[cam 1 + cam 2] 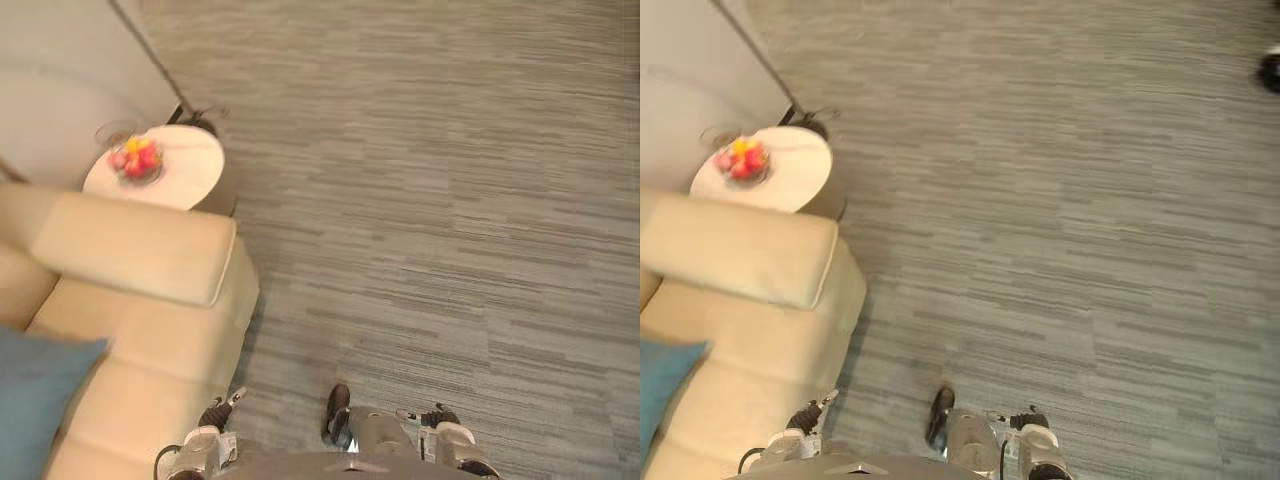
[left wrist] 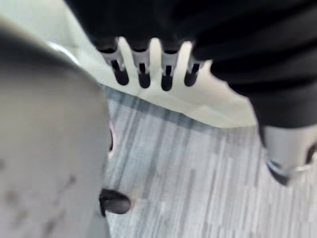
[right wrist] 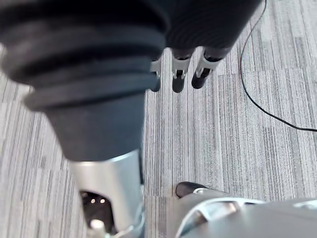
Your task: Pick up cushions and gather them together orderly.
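One blue cushion (image 1: 35, 400), judged soft and light, is best pinched at its edge; left robot hand (image 2: 142, 69) and right robot hand (image 3: 178, 74) are seen straight-fingered, empty.

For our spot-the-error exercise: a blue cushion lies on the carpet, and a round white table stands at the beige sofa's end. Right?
No: the blue cushion lies on the beige sofa, as the left eye view shows; the table is as said.

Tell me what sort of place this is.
Probably a lounge or sitting area: a cream upholstered sofa with a blue fabric cushion on it, a round white side table next to it, and grey striped carpet on the floor.
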